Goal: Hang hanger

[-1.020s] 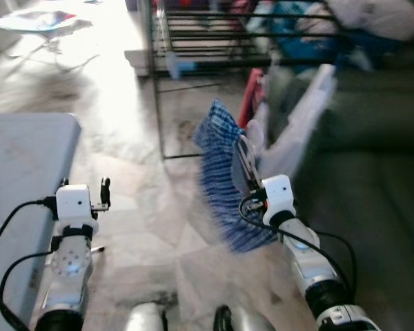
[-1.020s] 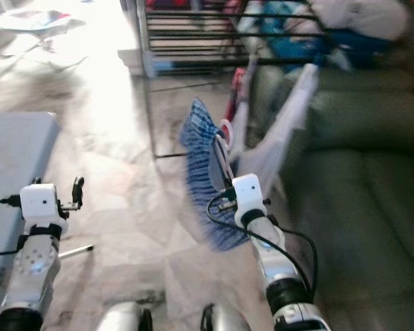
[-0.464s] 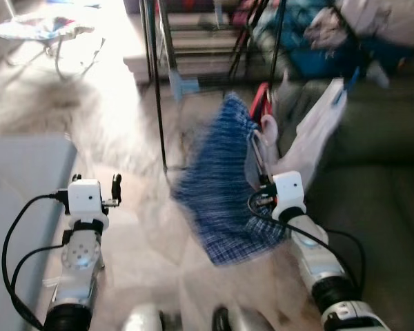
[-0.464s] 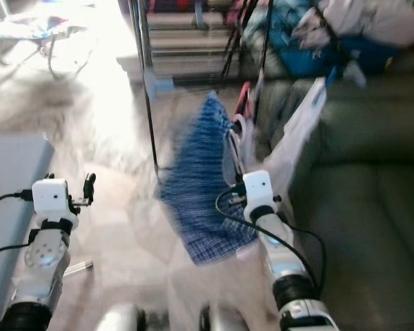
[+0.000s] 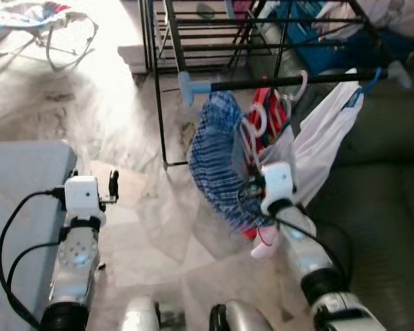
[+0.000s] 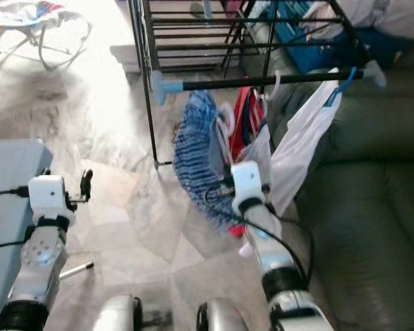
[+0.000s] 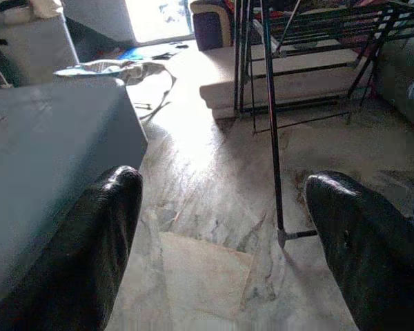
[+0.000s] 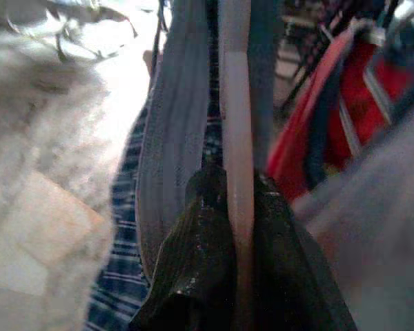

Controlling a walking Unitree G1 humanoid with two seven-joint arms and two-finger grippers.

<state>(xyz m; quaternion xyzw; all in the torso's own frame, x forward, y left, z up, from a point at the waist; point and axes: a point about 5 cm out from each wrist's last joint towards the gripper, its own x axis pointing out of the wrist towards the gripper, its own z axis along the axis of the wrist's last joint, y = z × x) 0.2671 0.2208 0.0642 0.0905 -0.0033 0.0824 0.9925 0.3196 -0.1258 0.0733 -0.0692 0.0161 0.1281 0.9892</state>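
The right tool (image 8: 238, 207) pinches a pale plastic hanger (image 8: 236, 131), blue checked cloth (image 8: 124, 207) beside, red garment (image 8: 331, 131) opposite.

No readable text, label, brand, number or sign appeared in any of the views. The clothes, the drying rack, the floor and the robot's arms carried no lettering that could be made out
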